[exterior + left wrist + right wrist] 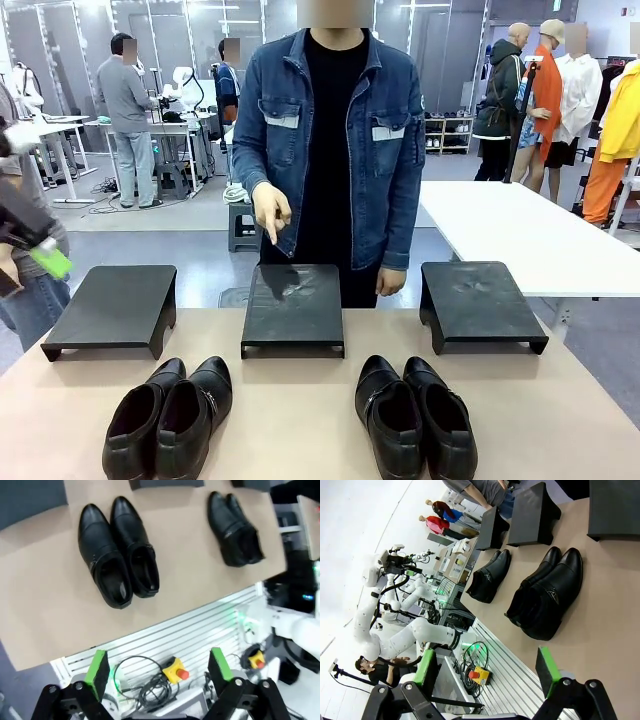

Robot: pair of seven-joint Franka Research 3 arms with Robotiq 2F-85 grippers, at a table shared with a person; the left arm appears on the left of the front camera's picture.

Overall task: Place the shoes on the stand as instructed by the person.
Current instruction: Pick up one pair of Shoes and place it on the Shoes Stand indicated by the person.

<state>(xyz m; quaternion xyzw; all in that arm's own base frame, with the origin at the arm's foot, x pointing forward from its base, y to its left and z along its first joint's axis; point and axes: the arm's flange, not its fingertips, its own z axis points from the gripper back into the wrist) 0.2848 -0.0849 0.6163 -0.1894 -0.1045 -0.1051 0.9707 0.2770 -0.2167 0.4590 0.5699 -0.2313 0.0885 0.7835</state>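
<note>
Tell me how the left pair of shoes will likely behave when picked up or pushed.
The left pair looks like glossy leather, so a grip may slip on its smooth upper. Each shoe sits low and flat, so a push probably slides it rather than tipping it. The open collar likely flexes when pinched.

Our front view sits low at the near edge of the beige tabletop point(300, 440), facing the person in a blue denim jacket point(330, 130) across it. Our wrist views hang off that near edge, the left one looking down, the right one rolled sideways and looking across the table. All three share both pairs of glossy black leather shoes point(190, 415).
</note>
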